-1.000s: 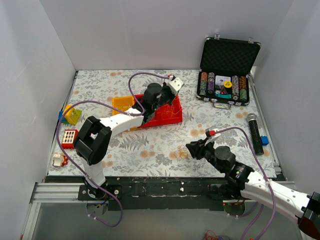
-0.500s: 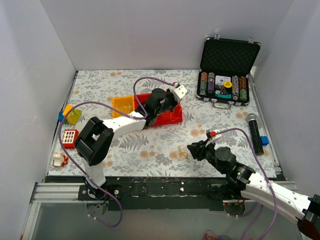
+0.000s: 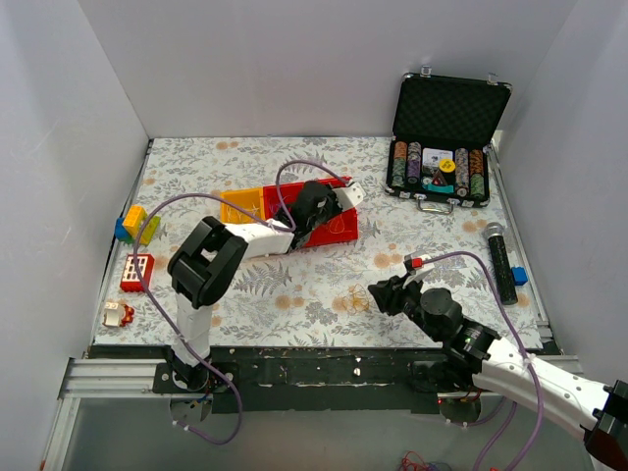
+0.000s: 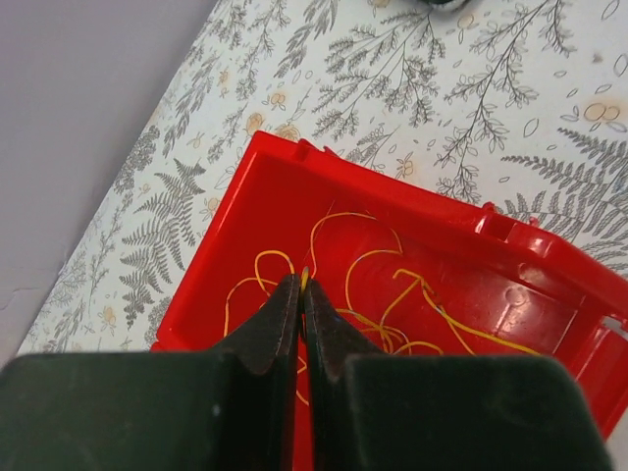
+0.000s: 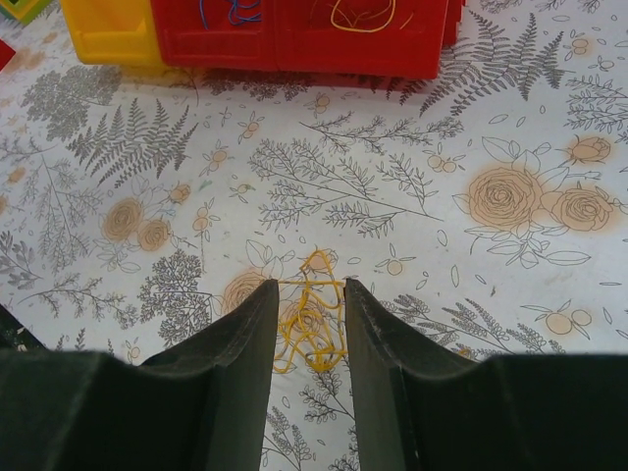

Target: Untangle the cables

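In the left wrist view my left gripper [image 4: 303,280] is shut on a thin yellow-orange wire, one of several yellow loops [image 4: 392,294] lying in the red bin [image 4: 549,265]. In the top view this gripper [image 3: 341,202] hangs over the red bin [image 3: 339,232]. My right gripper [image 5: 306,285] is open low over the table, its fingers either side of a small yellow-orange wire bundle [image 5: 312,324]. In the top view this bundle [image 3: 350,300] lies just left of the right gripper [image 3: 379,292]. The right wrist view shows blue wires [image 5: 231,12] and a yellow loop [image 5: 363,15] in the red bin.
A yellow bin [image 3: 240,204] adjoins the red bin's left side. An open poker chip case [image 3: 446,167] stands at the back right. A black cylinder [image 3: 500,260] and a blue block [image 3: 519,276] lie at the right. Toy blocks [image 3: 137,224] and a red brick [image 3: 135,270] lie at the left.
My left gripper has moved down into the red bin's right part. The right gripper has barely moved.
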